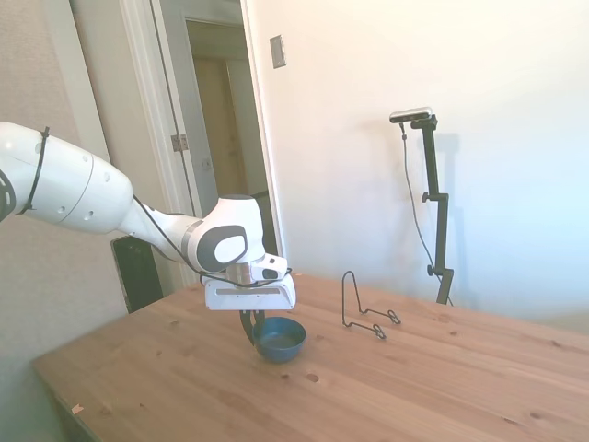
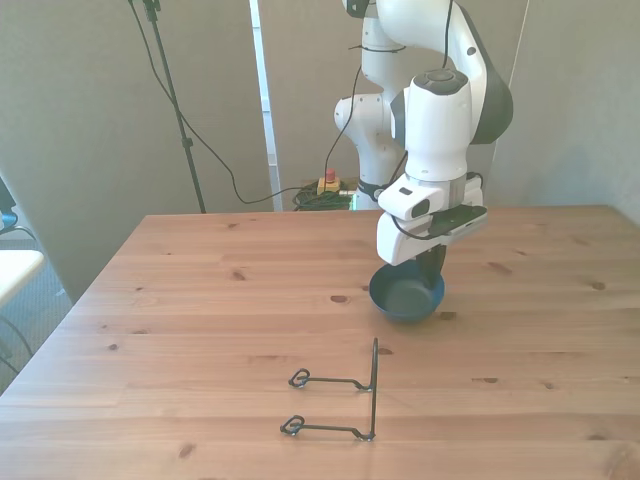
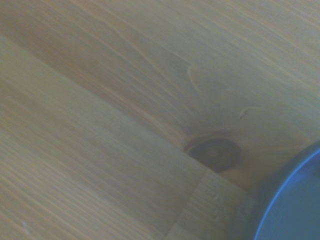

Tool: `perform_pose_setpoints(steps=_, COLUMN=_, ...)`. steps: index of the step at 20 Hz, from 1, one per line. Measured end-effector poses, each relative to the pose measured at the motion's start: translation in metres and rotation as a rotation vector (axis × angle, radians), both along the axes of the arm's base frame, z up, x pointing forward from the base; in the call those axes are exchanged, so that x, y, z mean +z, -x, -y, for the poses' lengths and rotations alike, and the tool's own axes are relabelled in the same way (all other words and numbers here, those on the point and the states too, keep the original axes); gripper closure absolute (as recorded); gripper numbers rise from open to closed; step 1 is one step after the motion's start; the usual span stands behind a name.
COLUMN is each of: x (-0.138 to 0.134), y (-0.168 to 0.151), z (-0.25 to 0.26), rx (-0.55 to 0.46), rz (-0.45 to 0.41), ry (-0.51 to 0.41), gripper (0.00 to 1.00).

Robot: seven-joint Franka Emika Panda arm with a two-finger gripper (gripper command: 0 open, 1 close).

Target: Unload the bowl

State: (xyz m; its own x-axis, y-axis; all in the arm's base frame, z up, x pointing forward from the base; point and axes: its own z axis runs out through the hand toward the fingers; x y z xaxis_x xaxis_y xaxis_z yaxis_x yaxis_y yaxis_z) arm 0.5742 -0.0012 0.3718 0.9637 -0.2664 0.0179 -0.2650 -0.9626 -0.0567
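Sitting upright on the wooden table (image 2: 200, 300), the bowl (image 2: 406, 298) is right under the pincer (image 2: 432, 272), its rim at the fingers. Pincer is down at the bowl's edge, fingers dark and in plain view below the white hand body; can't tell how far apart they are or whether they have the rim. Wrist view only gives blurry pine grain, one dark knot (image 3: 214, 152), and a curved blue sliver of bowl (image 3: 290, 200) at the corner. Side view shows bowl (image 1: 280, 339) is round, dark blue outside, teal inside, smooth. Front view shows the thin black wire rack (image 2: 345, 400) on the camera side of the pincer, apart from the bowl, with one upright loop and two flat legs ending in small curls; nothing on it.
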Motion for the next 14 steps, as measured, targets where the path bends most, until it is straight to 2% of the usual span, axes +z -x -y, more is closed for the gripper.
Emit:
perform_pose_setpoints(steps=4, x=-0.012, y=-0.001, z=0.001, rx=-0.005, rz=-0.022, ry=0.0, gripper=0.0)
perform_pose_setpoints(steps=14, x=-0.013, y=-0.001, z=0.002, rx=-0.013, rz=-0.022, ry=0.0, gripper=0.0)
